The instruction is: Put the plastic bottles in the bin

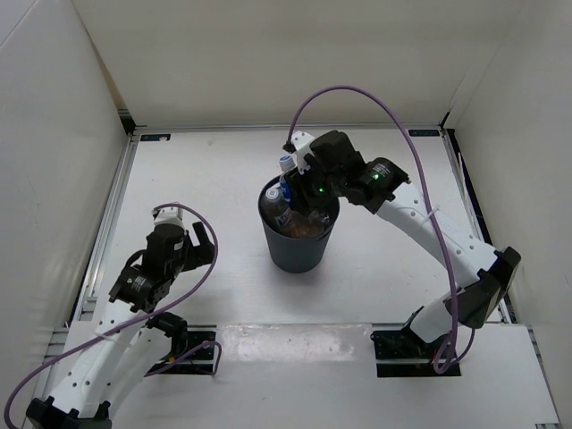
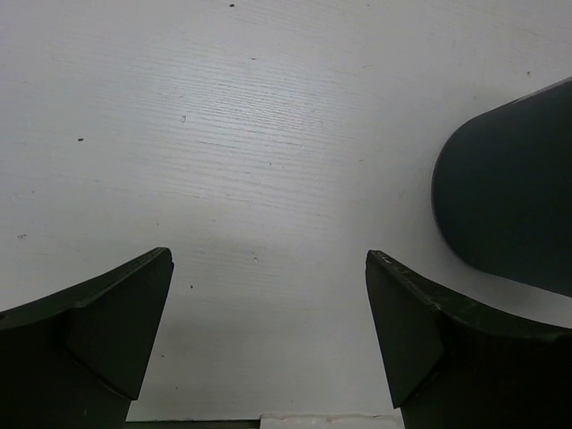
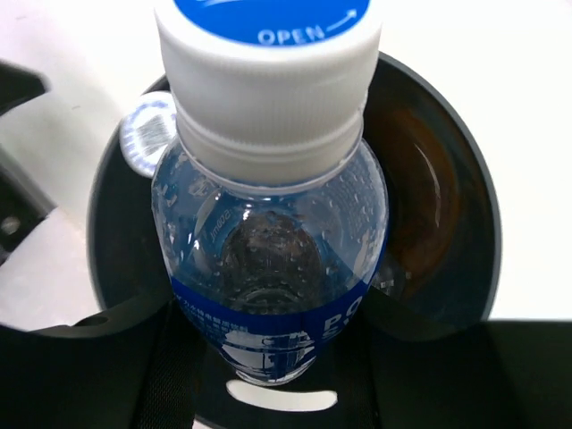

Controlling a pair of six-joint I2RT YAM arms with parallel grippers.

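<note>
**Item 1 – bin (image 1: 299, 255).** Round, dark, tapering downward. It stands upright near the middle of the white counter (image 1: 206, 170). In the left wrist view its wall (image 2: 509, 197) fills the right edge.

**Item 2 – blue-labelled bottle (image 1: 288, 189).** Clear, with a white cap whose top is blue and printed "OPEN". It is pinched in the right pincer and held over the far-left part of the bin's mouth, tilted with the cap toward the far side. In the right wrist view the bottle (image 3: 268, 268) sits in front of the bin's opening (image 3: 474, 223). Whether its base is below the rim cannot be told.

**Item 3 – second clear bottle (image 3: 147, 134).** Only its white cap end is plainly seen. It is inside the bin, against the left inner wall.

**Item 4 – orange bottle (image 3: 420, 197).** Seen as a dim orange-brown shape low in the bin, on the right side. Its details cannot be made out.

**Item 5 – right pincer (image 1: 299, 183).** Its arm reaches in from the right. The fingers are pressed onto the body of the blue-labelled bottle, below the cap (image 3: 268, 357).

**Item 6 – left pincer (image 1: 188, 234).** Spread wide and holding nothing. It sits over bare counter (image 2: 268, 134) to the left of the bin, well apart from it, with both dark fingers (image 2: 98, 331) in view.
</note>
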